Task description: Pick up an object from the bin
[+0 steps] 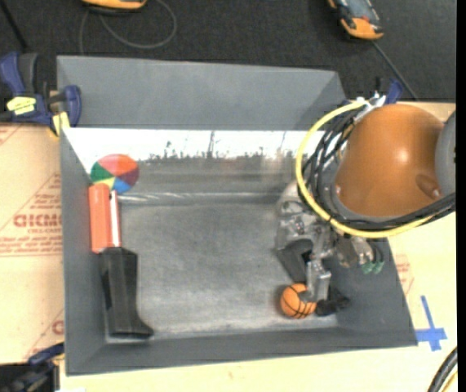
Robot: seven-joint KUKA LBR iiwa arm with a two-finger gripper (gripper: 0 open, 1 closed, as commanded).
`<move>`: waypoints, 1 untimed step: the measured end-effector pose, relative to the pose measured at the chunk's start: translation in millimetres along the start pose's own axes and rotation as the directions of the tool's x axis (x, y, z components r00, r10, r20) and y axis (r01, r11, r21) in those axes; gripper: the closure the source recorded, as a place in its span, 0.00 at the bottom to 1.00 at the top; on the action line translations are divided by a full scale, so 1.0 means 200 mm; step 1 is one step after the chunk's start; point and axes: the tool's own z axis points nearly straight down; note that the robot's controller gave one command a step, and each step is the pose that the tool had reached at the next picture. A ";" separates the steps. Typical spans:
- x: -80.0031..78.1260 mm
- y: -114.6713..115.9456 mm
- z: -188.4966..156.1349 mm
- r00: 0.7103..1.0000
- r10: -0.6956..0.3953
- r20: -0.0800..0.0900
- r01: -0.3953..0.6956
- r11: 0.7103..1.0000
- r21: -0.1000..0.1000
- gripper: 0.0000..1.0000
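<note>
Ball: a small orange ball with black seams, marked like a basketball (296,302), lies on the floor of the grey metal bin (200,96), close to its near right corner.
Jaws: mine hang low, just above and right of that ball; I cannot tell whether they are wide or narrow, nor whether the ball sits between them.
Beside it: a small black piece (333,305) is just right of the ball; I cannot tell if it is mine or the bin's.
Arm: my rounded orange wrist cover (388,162) and looped cables (314,162) stand over the right wall.
Far side: a multicoloured round thing (114,172), an orange cylinder (100,217) and a black boot-shaped piece (121,292) line the left wall, close together.
Progress: I judge the reach made; nothing is lifted. A sure hold, the lift and the carry out remain.
</note>
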 end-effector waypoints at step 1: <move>0.01 -0.16 0.19 1.000 0.011 0.002 -0.011 1.000 -0.005 0.00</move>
